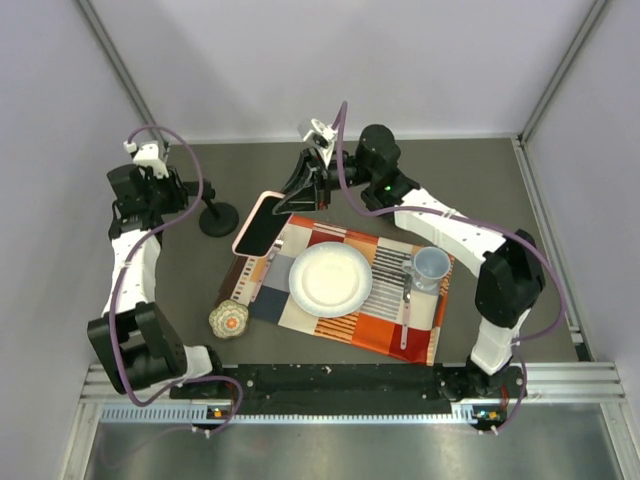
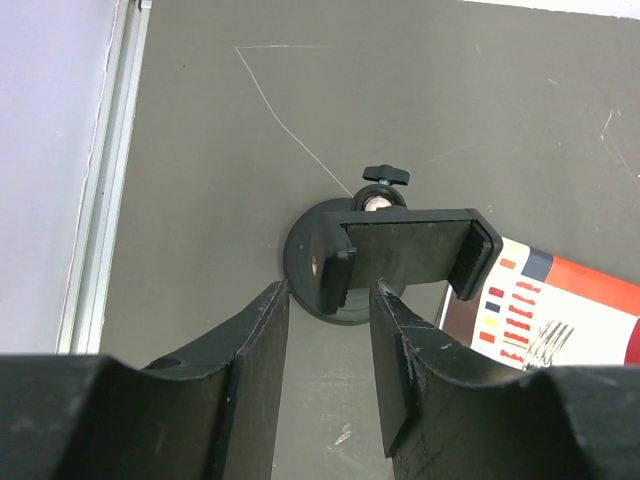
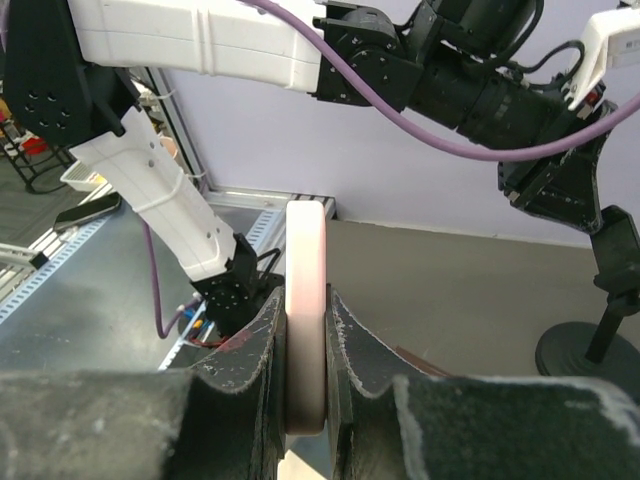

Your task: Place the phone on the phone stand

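We see the right claw (image 1: 287, 203) clamped on the phone (image 1: 258, 225), its two fingers pressing the pink edge of the case in the right wrist view. In the top view the phone sits just left of centre, slanted, with its lower end over the upper-left corner of the placemat (image 1: 390, 330). The phone stand (image 1: 218, 218) is just to the phone's left.

The left claw (image 2: 328, 290) is spread apart and grips nothing, and the stand's black holder (image 2: 410, 255) lies just past its fingertips.

We think the narrow hold on the phone's edge is the main risk, since a bump could make the phone pivot or slip out. The stand looks light, so a sideways push from the phone could slide or tip it unless the left claw steadies it. The two arms are also close together at the upper left of the top view and could hit each other. If the phone comes in at a slant, it may miss the holder's end lips.
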